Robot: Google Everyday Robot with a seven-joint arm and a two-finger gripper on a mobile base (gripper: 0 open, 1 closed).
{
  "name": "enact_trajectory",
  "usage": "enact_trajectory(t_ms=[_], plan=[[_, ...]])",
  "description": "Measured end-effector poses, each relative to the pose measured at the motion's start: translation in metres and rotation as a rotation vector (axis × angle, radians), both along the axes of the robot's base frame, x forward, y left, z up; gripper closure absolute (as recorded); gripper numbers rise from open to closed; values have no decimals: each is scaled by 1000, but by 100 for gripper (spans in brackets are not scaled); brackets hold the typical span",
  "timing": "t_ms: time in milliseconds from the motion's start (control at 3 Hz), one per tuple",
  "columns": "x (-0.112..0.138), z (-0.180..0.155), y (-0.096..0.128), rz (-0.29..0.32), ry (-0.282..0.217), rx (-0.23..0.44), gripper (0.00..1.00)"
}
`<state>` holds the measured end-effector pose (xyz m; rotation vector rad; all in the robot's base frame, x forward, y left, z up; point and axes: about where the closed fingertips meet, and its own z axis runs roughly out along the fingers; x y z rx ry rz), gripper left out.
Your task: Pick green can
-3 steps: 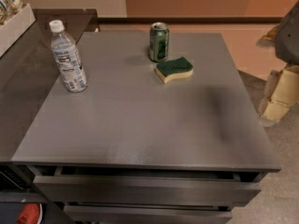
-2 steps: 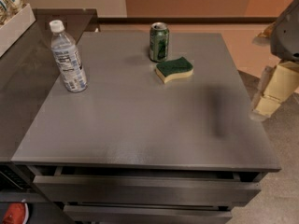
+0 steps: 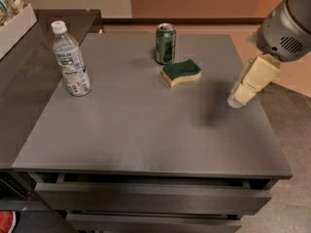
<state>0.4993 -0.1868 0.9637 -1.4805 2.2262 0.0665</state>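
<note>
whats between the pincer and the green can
In the camera view, the green-and-yellow sponge lies beside the green can, close to that line; the rest is bare tabletop. The pincer hangs over its right edge.

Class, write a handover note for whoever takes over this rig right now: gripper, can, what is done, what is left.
Gripper: hovers over the table's right side, well apart from the can.
Can: upright at the table's far middle, untouched. The sponge lies close in front of it, on the gripper's side. The bottle stands at the left.
Done: no grasp yet.
Left: reach to the can, probably passing over the sponge, then grip and lift.
</note>
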Motion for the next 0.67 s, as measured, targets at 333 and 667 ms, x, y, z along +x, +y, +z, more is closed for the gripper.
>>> enact_trajectory(t_ms=[333, 667], plan=[[36, -7, 14, -32, -47, 60, 0], [75, -16, 26, -69, -101, 120, 0]])
